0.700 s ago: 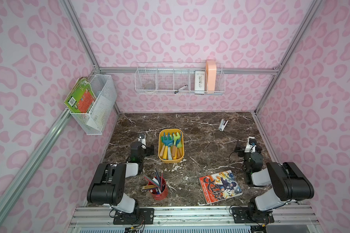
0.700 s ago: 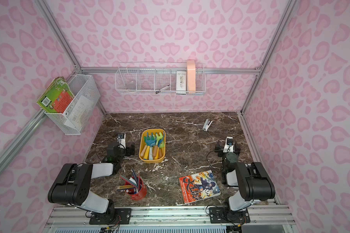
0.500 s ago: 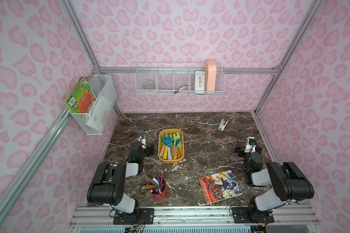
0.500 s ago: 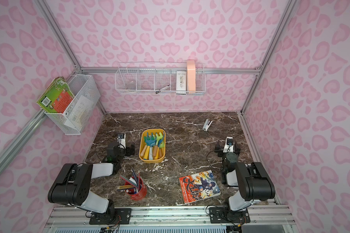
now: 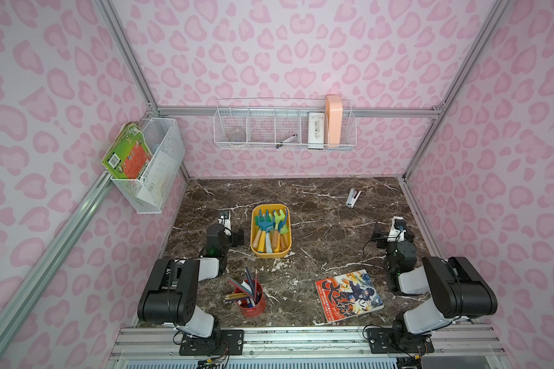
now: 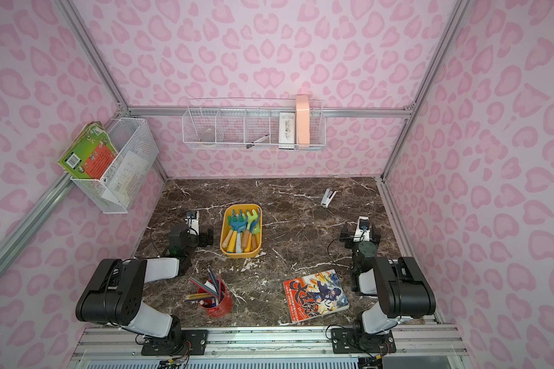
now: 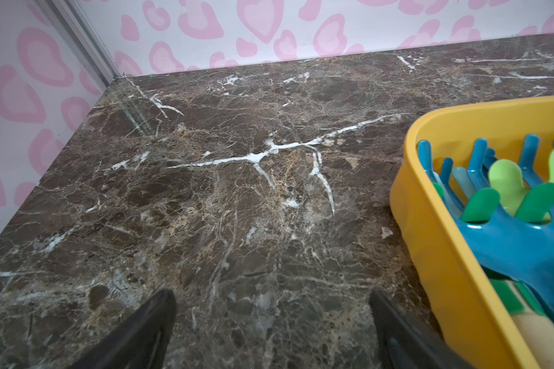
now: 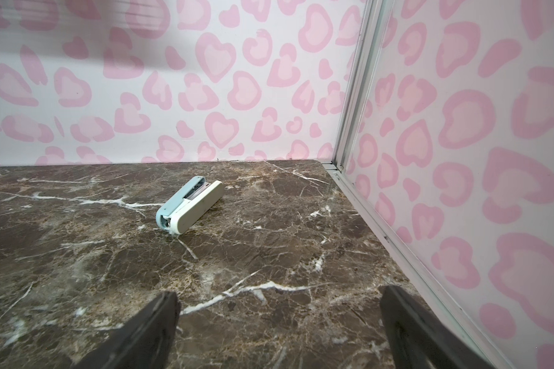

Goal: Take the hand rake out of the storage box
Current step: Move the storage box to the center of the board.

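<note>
Nearest the arm bases: a red pencil cup [image 5: 251, 302] and a comic book [image 5: 349, 295] lying flat on the counter [image 5: 320, 230]. Both sit well apart from the work and should not hinder a reach.

Left end effector [image 7: 272, 294]: low over bare counter, fingers spread wide, nothing between them. It sits just beside the storage box [image 5: 271, 254], along the box's left long wall; I see no contact in the wrist view. Judgement: this arm is the one placed for the pick. The gap suits an approach, and no grasp has begun.

Right end effector [image 8: 279, 290]: also spread apart and empty, near the right wall, well apart from the box. It reads as parked out of the way.

Storage box: mid-counter, long axis running away from the robot. The hand rake [image 5: 265, 224] is inside it, its blue pronged head toward the far end, lying over other garden tools [image 5: 280, 219]. All handles point to the near end. Judgement: that layout favours gripping a handle from above, but the handles are packed side by side, so a lift may drag neighbours. I cannot tell which handle belongs to the blue head.

Further back: a stapler [image 5: 353, 197] alone on the far right of the counter. On the walls, a side wire basket [image 5: 168, 150] and a rear wire basket [image 5: 261, 127] keep books and sundries off the counter, out of play.
</note>
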You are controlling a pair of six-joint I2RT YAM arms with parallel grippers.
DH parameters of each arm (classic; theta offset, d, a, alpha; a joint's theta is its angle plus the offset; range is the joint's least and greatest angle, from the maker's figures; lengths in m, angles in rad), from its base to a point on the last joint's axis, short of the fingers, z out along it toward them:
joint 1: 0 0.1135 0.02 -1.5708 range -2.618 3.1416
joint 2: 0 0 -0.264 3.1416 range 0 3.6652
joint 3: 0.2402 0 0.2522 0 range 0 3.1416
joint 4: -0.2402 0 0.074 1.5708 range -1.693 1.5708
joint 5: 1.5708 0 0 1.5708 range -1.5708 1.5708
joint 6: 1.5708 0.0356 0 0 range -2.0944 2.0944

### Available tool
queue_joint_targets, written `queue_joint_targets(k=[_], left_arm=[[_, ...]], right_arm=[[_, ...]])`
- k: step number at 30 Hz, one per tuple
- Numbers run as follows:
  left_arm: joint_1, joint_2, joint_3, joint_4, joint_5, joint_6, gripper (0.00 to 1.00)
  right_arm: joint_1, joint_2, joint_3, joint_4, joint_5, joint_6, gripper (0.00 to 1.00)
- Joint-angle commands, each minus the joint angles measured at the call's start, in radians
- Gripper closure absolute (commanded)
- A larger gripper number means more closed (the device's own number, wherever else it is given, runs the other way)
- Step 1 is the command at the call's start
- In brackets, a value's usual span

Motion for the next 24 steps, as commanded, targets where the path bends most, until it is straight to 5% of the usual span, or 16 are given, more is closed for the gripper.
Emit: queue_joint_targets(k=[1,7,14,19,24], left_arm=[[0.003,-0.008,-0.005,0.009,0.010,-0.003,0.03],[-0.023,-0.051,0.059,-0.099,-0.089,0.028,0.01],[-0.026,-0.065,0.466,-0.759,-0.167,-0.086,0.01],[-0.031,0.041,0.753,-1.130,-0.092,-0.191,0.16],[-0.069,0.135,0.894,-1.341,0.030,-0.279,0.27]], right_arm=[[-0.003,-0.023,0.016,-0.028,-0.042,0.006,0.00],[0.101,-0.172,0.124,-0.326,0.060,-0.085,0.00],[0.228,-0.211,0.313,-0.679,0.104,-0.047,0.00],[0.336,-0.167,0.439,-0.869,0.105,-0.028,0.00],[0.436,-0.100,0.577,-1.042,0.063,-0.003,0.00]])
